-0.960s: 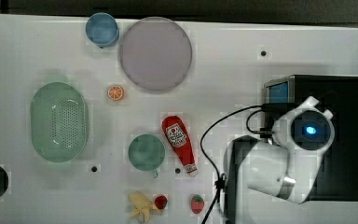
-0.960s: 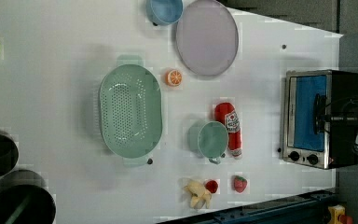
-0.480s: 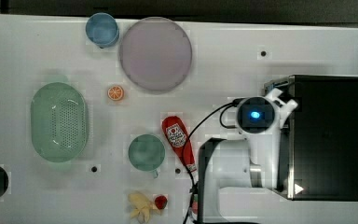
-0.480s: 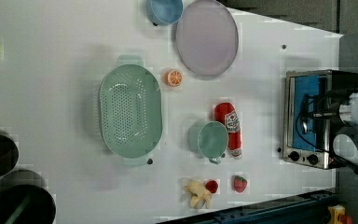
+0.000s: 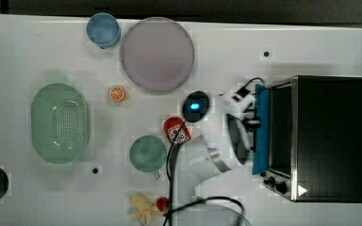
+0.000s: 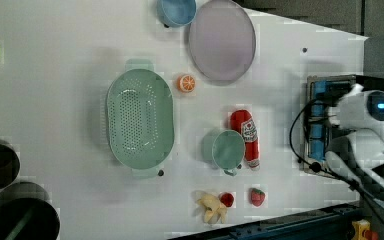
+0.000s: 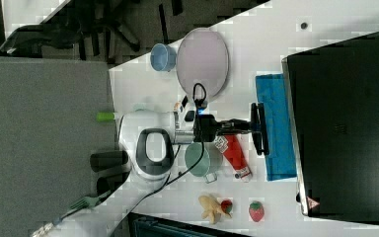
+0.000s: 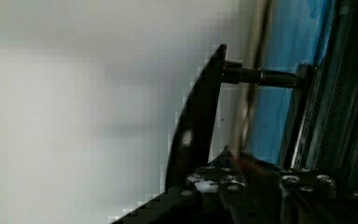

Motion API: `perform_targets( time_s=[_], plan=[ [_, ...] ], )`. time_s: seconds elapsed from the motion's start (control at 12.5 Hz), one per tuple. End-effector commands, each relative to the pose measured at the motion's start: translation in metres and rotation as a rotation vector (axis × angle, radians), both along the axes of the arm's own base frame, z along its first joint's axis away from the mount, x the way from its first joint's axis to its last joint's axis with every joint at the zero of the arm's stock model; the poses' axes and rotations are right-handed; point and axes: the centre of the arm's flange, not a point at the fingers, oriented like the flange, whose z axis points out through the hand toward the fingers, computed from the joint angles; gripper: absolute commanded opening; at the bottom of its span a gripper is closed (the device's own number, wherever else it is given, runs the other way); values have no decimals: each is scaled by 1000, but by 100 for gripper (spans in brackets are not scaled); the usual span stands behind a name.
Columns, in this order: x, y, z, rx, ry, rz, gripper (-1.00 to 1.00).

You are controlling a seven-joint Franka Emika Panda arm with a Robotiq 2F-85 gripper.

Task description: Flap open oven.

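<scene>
The oven [image 5: 330, 136] stands at the top view's right, with a black top and a silver frame. Its blue glass door [image 5: 262, 141] leans out from the front, partly flapped open. My gripper [image 5: 247, 123] sits just in front of the door, shut on the dark bar handle [image 5: 238, 141]. In the right view the gripper [image 7: 250, 126] meets the handle [image 7: 262, 143] before the blue door [image 7: 279, 148]. Close up in the wrist view, the handle [image 8: 193, 130] runs down between my fingers, and the blue glass [image 8: 279, 112] lies behind it.
A red ketchup bottle [image 5: 176, 131] and a green cup [image 5: 148, 153] lie beside my arm. Farther off are a lilac plate [image 5: 157, 54], a blue cup [image 5: 103, 29], a green colander [image 5: 60, 123], an orange slice [image 5: 117, 93] and a banana [image 5: 142, 208].
My arm has swung from above the oven toward the top view's left. The blue door has come out from the oven front with it.
</scene>
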Motion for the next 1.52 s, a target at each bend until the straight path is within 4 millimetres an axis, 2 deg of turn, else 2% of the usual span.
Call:
perform_targets(
  time_s=[0.08, 0.4, 0.48, 0.64, 0.8, 1.04, 1.28, 1.52],
  plan=[
    [-5, 49, -54, -110, -41, -78, -65],
    [-7, 77, -111, -164, -62, -114, -65],
    [-5, 82, -115, -173, -55, -104, -65],
    [7, 88, -103, -176, -85, -98, -65],
    [26, 92, -74, -155, -152, -112, -65],
    [49, 98, -5, -54, -275, -256, -65],
    [56, 97, 67, 123, -369, -511, -65],
    [49, 91, 136, 298, -401, -756, -65]
  ],
)
